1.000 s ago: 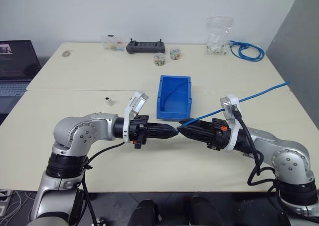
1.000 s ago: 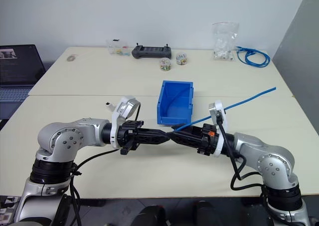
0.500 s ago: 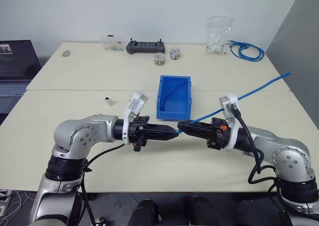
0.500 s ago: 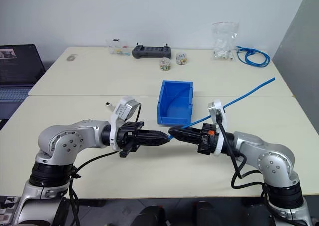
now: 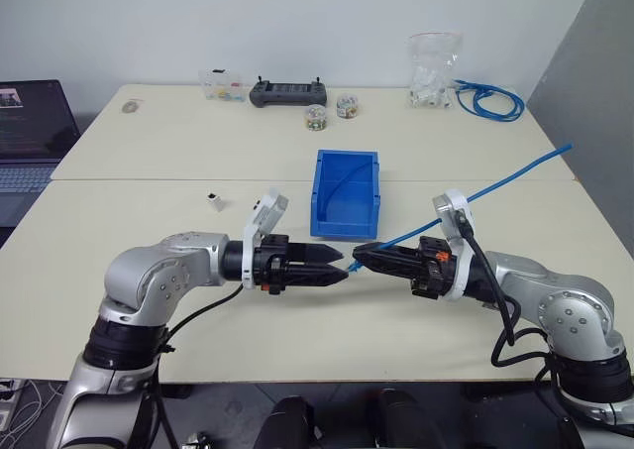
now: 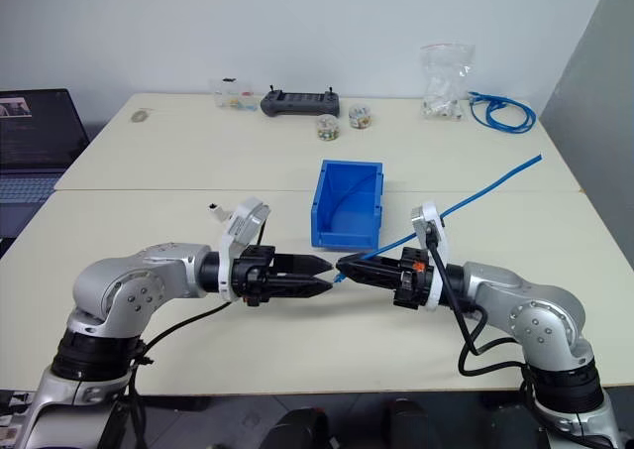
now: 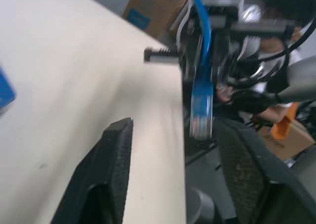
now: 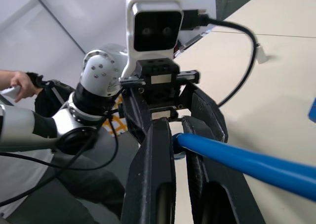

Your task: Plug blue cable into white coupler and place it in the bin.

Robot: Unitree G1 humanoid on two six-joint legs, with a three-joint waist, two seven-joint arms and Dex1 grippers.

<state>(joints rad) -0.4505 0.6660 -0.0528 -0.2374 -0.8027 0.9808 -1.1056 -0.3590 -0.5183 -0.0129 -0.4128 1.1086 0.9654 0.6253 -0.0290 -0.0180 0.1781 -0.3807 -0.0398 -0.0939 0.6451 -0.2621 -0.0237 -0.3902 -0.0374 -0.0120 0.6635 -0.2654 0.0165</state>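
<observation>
Both arms bent in front of the body, forearms level, grippers pointing at each other over the near part of the bench (image 5: 149, 152). Left gripper (image 5: 337, 261) points right, black fingers (image 7: 116, 159) spread with a clear gap, nothing between them; pads look textured, rubbery. Right gripper (image 5: 359, 254) points left, fingers pressed together and pinching the cable (image 5: 495, 183) just behind its plug. Tips of the two grippers sit near each other, a small gap between, not touching. Cable is thin, bright blue, smooth jacket, runs from the right fingers up and back to the right past the bench edge, mostly straight; in the left wrist view the plug end (image 7: 201, 110) hangs between the open left fingers' line of sight, ribbed at the tip. Coupler (image 5: 214, 200) is a tiny white boxy block lying on the bench left of the bin, well apart from both grippers, not attached to the cable. Bin (image 5: 347, 193) is a blue hard-plastic rectangle with a lowered front lip, sits mid-bench just behind the grippers; a blue curved line shows inside, can't tell what. Bench top is pale cream, matte, two slabs with a seam. At the far edge: black controller (image 5: 289, 93), clear bag of white parts (image 5: 434, 70), coiled blue cable bundle (image 5: 487, 100), small jars (image 5: 331, 112). Laptop (image 5: 30, 132) at far left.
</observation>
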